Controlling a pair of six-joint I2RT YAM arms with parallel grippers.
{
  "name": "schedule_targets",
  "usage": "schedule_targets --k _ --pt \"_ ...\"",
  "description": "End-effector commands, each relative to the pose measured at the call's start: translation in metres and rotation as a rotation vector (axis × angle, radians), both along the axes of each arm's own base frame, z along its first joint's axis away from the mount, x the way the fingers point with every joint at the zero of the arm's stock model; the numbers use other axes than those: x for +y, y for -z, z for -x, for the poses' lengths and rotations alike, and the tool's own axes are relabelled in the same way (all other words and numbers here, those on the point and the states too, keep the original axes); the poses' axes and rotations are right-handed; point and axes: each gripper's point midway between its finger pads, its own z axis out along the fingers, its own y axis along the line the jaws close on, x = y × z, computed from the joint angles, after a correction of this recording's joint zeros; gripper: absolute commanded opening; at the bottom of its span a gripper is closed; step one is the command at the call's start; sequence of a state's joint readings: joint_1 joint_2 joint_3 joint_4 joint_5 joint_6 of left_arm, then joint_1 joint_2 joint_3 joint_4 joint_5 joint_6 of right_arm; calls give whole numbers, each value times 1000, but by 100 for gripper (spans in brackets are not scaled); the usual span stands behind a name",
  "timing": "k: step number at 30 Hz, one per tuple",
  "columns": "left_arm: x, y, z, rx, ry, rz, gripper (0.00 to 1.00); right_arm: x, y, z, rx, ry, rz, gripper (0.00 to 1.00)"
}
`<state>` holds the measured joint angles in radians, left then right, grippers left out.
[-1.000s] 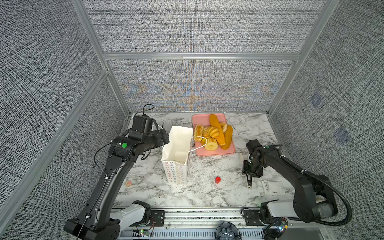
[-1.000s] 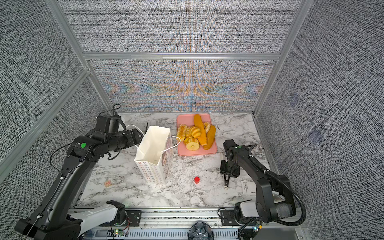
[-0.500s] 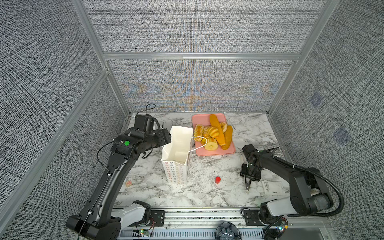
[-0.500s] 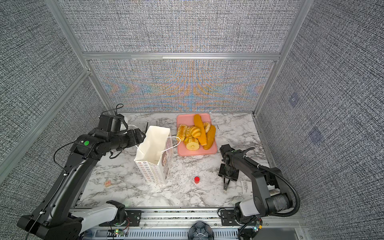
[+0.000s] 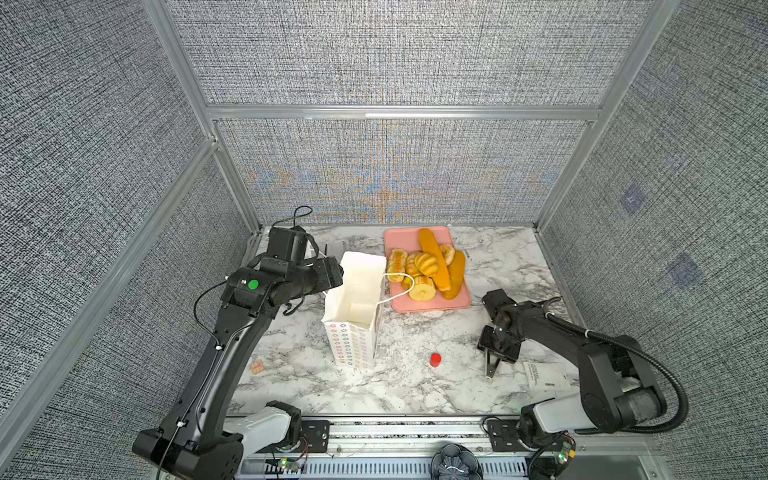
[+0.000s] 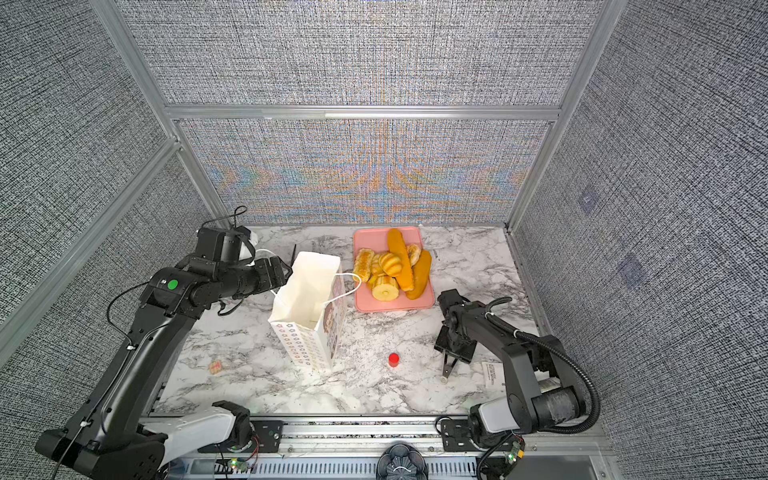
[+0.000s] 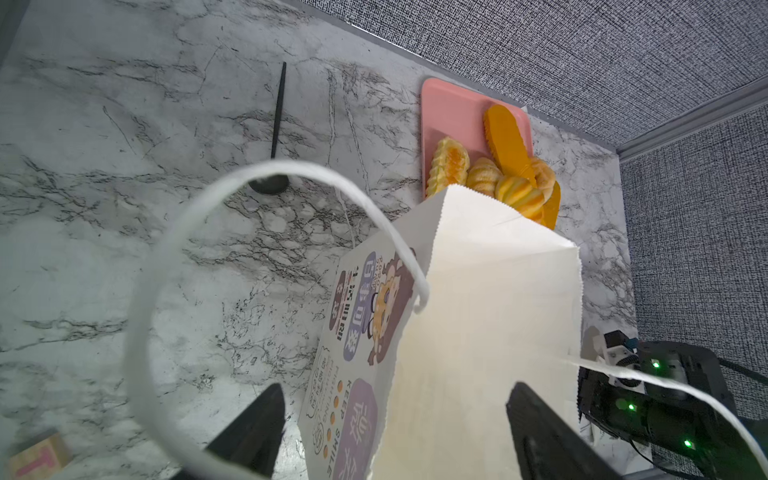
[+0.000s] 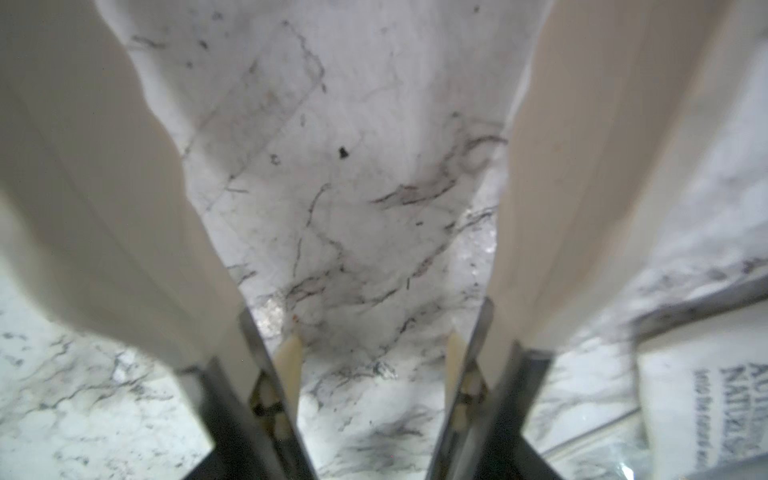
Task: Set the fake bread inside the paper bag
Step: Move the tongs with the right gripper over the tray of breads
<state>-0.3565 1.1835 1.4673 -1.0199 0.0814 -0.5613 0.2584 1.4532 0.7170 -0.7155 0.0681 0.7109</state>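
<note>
Right gripper: your right gripper (image 5: 489, 374) (image 6: 445, 376) (image 8: 372, 351) points down at the marble table (image 5: 395, 390) (image 6: 353, 390), nearest the front edge. Its fingers are parted, with only bare tabletop between them. You cannot tell whether the tips touch the surface.
Printed sheet: a white printed sheet (image 5: 544, 374) (image 6: 492, 374) (image 8: 706, 395) lies flat just beside that gripper, on its outer side.
Red cylinder: it (image 5: 435, 359) (image 6: 393, 359) stands upright on the gripper's inner side, near it but apart, between it and the bag.
Small block: a pink-and-yellow block (image 5: 257, 367) (image 6: 215, 366) (image 7: 33, 457) lies under your left arm, well apart from the left gripper.
Paper bag: the paper bag (image 5: 353, 345) (image 6: 307, 345) (image 7: 478, 332) stands upright between your two grippers with its mouth open.
Left gripper: your left gripper (image 5: 338, 272) (image 6: 286, 270) (image 7: 386, 388) sits at the bag's rim. Its black fingers (image 7: 257, 428) are spread wide, and the bag's upper edge lies between them in the left wrist view. You cannot tell whether either finger touches the paper. A white cord handle (image 7: 166, 270) curves in front of one finger.
Fake bread: the fake bread (image 5: 428, 266) (image 6: 392, 266) (image 7: 511, 183) lies beyond the bag from your left gripper, piled on the pink tray (image 5: 399, 241) (image 6: 370, 237) (image 7: 444, 104). It is well apart from your right gripper.
Black utensil: a thin black utensil (image 7: 276, 124) (image 6: 294, 252) lies on the table beyond the left gripper, beside the bag's far side.
</note>
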Motion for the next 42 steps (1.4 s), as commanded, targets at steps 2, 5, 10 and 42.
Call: schedule_targets --k 2,5,10,42 --pt "2 -4 2 -13 18 -4 85 -7 -2 2 -11 28 36 54" --pt "4 -6 3 -17 13 -5 85 -7 -21 -4 -59 14 30 53" --pt "7 -9 1 -28 7 -3 86 2 -73 -22 -179 -80 -15 54" --pt "16 -13 -9 -29 -60 27 86 75 -231 -57 -303 -414 -371 53"
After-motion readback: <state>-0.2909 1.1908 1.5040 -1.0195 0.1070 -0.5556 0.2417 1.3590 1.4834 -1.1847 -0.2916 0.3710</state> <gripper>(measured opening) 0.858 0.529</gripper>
